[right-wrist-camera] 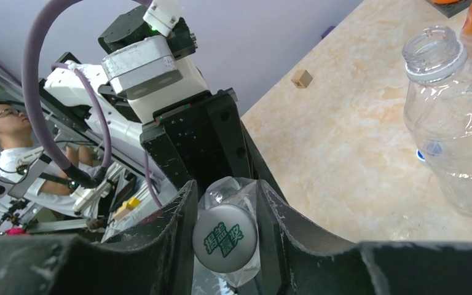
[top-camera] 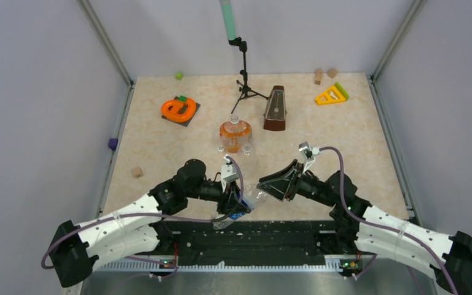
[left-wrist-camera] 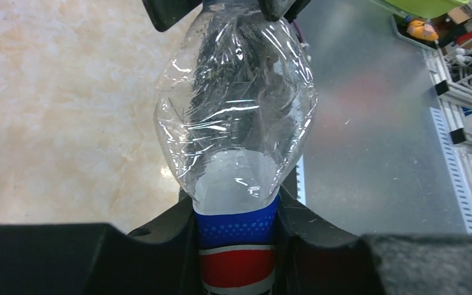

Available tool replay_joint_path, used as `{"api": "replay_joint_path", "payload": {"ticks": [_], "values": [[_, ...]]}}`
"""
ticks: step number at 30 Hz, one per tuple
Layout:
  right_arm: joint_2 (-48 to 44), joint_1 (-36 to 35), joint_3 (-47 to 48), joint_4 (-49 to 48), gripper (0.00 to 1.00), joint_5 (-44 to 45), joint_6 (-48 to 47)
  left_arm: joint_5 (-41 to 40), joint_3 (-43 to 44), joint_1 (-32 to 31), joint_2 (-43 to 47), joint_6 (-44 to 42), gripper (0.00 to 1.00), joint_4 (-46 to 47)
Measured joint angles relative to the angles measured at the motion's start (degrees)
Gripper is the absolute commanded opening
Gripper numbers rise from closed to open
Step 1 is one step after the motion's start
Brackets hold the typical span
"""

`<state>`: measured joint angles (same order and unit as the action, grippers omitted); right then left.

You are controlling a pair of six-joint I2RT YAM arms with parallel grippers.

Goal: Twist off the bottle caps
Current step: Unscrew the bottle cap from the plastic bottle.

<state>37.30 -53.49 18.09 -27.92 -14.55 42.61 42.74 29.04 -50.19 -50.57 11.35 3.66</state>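
Cap (right-wrist-camera: 224,238) under work is noted as a round pale one with green print, seated on the neck of the blue-labelled bottle (left-wrist-camera: 236,123). That bottle is held lying roughly level at the near edge of the table (top-camera: 344,141), between the two arms. The cap is found pinched between the fingers of the right gripper (right-wrist-camera: 226,196), which are closed on its sides. This grip is judged to be for turning the cap about the bottle's axis.

The bottle's labelled lower body is clamped by the left gripper (left-wrist-camera: 236,212), whose fingers are pressed tight against the blue and red label. The thin clear wall above the label is seen crumpled. This hold is judged to serve as the counter-grip, so that the body is kept from spinning while the cap is turned. The two grippers are set facing each other along one line, which suits that purpose. Whether the thread has been loosened cannot be told.

Further out, a plain clear bottle (right-wrist-camera: 448,123) is seen standing on the table with its neck open and no cap on it. An orange bottle (top-camera: 235,134) stands just beyond it. From this, part of the task is judged done. A brown metronome (top-camera: 275,109) stands well apart at the back and is not concerned.
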Motion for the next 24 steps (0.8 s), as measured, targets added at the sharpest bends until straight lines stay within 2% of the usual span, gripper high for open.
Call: {"api": "replay_joint_path", "payload": {"ticks": [1, 2, 6, 9, 16, 20, 24], "values": [[0.00, -0.02, 0.00, 0.22, 0.56, 0.09, 0.02, -0.76, 0.00, -0.22, 0.46, -0.50, 0.00, -0.72], [-0.02, -0.09, 0.02, 0.72, 0.59, 0.39, 0.15, -1.86, 0.02, -0.42, 0.90, -1.16, 0.00, -1.42], [-1.42, -0.11, 0.02, 5.68, 0.68, 3.72, 0.79, -10.27, 0.46, -0.66, 3.82, -4.96, 0.00, -6.27], [-4.39, -0.13, 0.02, 11.13, 0.68, 7.19, 1.33, -18.56, 2.16, -2.60, 4.76, -8.35, 0.00, -11.43], [-8.96, -0.13, 2.01, 20.52, 0.60, 11.56, 2.25, -35.39, 4.22, -11.67, 3.69, -17.09, 0.00, -19.78], [-7.50, -0.13, 3.50, 21.81, 0.60, 10.54, 2.56, -44.74, 4.59, -16.26, 1.60, -21.33, 0.00, -21.59], [-3.19, -0.13, 4.79, 23.54, 0.61, 8.79, 2.60, -51.52, 4.33, -20.85, 1.60, -26.47, 0.00, -19.41]]}}
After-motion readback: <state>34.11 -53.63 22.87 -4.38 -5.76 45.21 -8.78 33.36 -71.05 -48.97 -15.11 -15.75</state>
